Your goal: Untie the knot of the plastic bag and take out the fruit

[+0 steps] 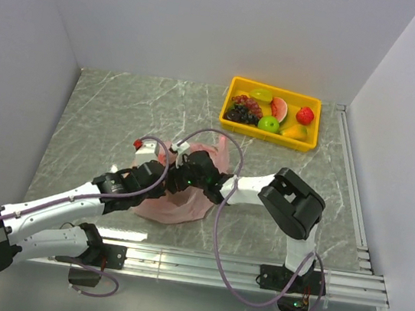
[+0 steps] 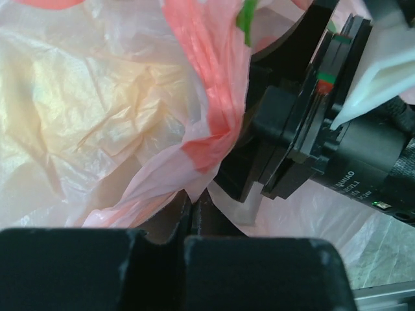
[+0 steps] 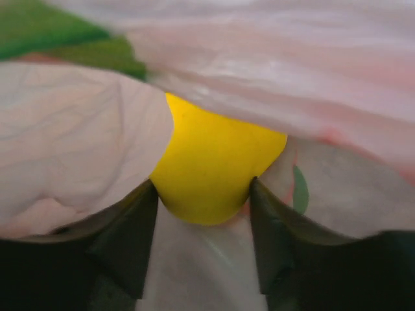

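Dark fingertips of the right gripper fill the near edge of the right wrist view. The jaws stand narrow, one tip against each flank of a yellow fruit, which appears to be held. Pink film of the plastic bag drapes around and above it, so the fruit sits inside the bag, directly ahead of the jaws. Only its rounded end shows, so its long axis cannot be told.

Left wrist view: the left gripper is closed, jaws all but touching, pinching a folded strip of the bag.

Top view: both grippers meet over the bag, which lies near the middle of the table. A yellow tray holding several fruits stands far and to the right, well apart. The knot cannot be made out.

Judgement: the coming move is a withdrawal of the right arm, the one nearer the tray, back out of the bag while the left anchors the film. Snagging plastic is the risk.
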